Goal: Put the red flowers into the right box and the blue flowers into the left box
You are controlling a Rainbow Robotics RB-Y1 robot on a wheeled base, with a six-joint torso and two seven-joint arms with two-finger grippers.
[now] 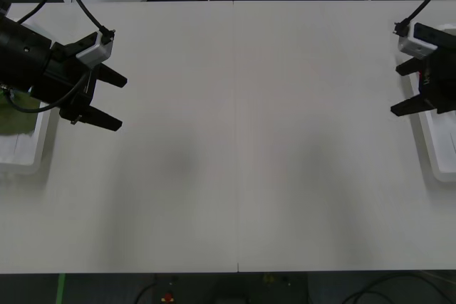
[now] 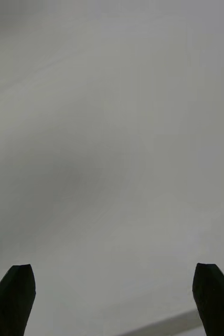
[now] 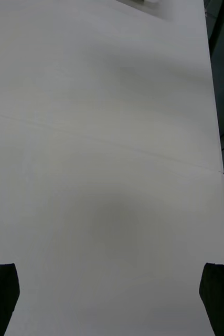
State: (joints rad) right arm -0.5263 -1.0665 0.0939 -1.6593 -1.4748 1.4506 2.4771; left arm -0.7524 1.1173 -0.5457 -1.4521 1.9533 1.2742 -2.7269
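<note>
- Table [image 1: 235, 140]: you have a white top across the front view, with a thin seam down its middle and faint grey shadows in the lower half.
- Left gripper [image 1: 112, 102]: you find it at the left edge of the front view, in the upper half, its black arm coming in from the frame edge. The two black fingers [image 1: 100, 119] stand wide apart, pointing toward the table's middle, and nothing sits between them.
- Left wrist view: your fingertips [image 3: 1, 294] sit at the two bottom corners, far apart, over bare white table with the seam running across.
- Left box [image 1: 25, 151]: you see its white rim at the far left edge of the front view, partly under the left arm. The gripper's fingers reach past the box over the table.
- Blue flowers: you can make out only a patch of olive-green leaf [image 1: 16, 115] inside the left box, below the arm; the petals are hidden.
- Right gripper [image 1: 405, 89]: you find it at the right edge of the front view, upper half. Its black fingers [image 1: 410, 107] are spread, with nothing held.
- Right wrist view: your fingertips [image 2: 14, 296] sit at the two bottom corners, wide apart, over a plain pale surface.
- Right box [image 1: 436, 147]: you see part of its white rim at the far right edge of the front view, under and below the right gripper. What lies inside it you cannot tell.
</note>
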